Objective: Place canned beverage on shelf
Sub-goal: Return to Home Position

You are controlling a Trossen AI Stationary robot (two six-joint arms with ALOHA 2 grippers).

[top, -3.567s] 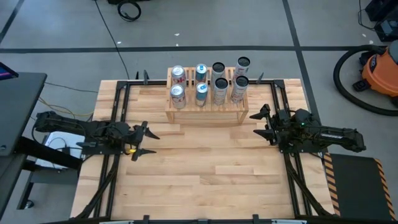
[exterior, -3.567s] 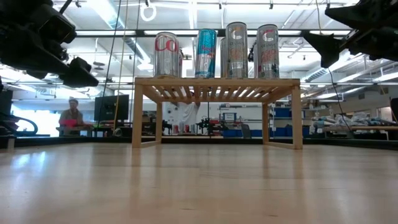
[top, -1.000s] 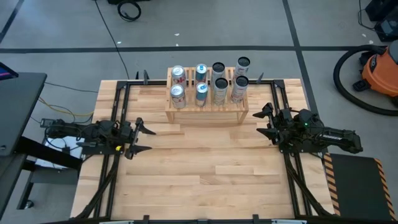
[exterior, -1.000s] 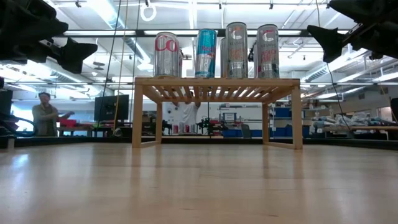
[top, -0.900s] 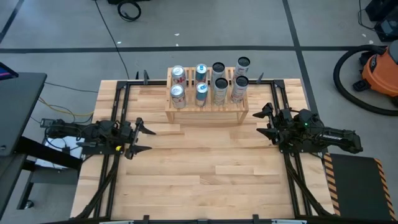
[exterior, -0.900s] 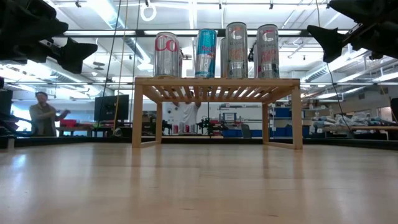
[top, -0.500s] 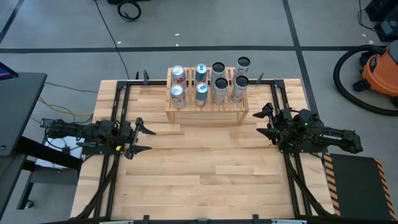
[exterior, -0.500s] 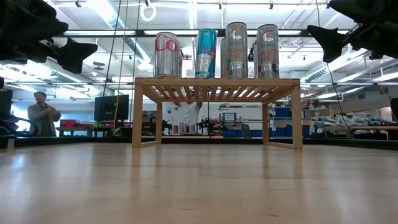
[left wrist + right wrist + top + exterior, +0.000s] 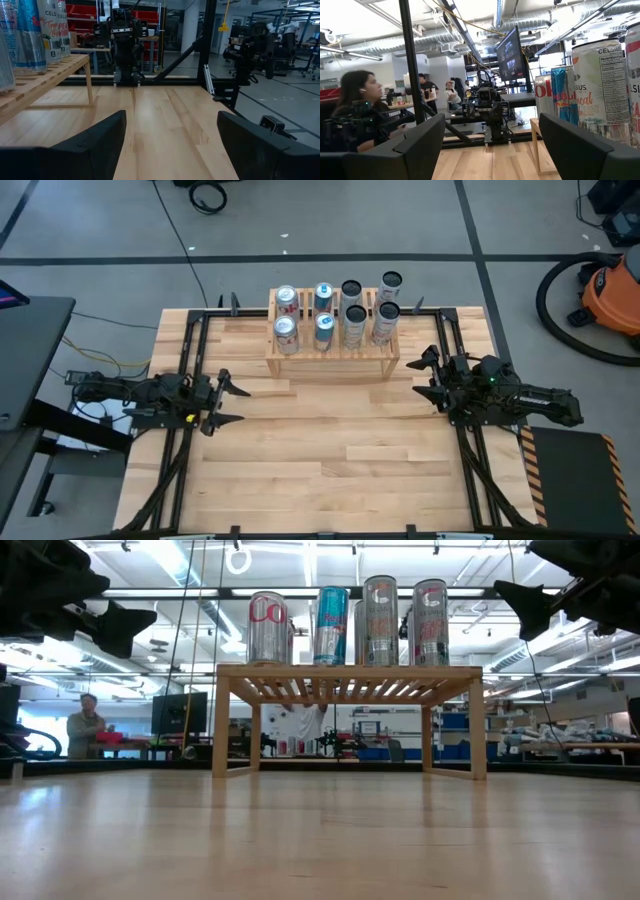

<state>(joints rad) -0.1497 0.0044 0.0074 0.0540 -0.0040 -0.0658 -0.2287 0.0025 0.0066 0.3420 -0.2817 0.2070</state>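
The light-wood shelf point(image 9: 330, 366) stands at the table's far edge, its plank legs on the tabletop. Several tall cans point(image 9: 336, 316) stand upright on its slatted top point(image 9: 345, 671), in two rows. My left gripper point(image 9: 240, 405) hangs open over the table's left side, pointing level toward the right. My right gripper point(image 9: 409, 378) hangs open at the right, just off the shelf's right end, pointing left. Neither has anything between its fingers point(image 9: 100, 142) point(image 9: 415, 145). The cans point(image 9: 30, 35) point(image 9: 600, 85) show at the edge of both wrist views.
Black rails point(image 9: 190, 370) point(image 9: 447, 350) run along the table's left and right sides. The wooden tabletop point(image 9: 330, 450) stretches bare between the arms and toward the near edge. People point(image 9: 350, 100) point(image 9: 88, 730) are in the room beyond the table.
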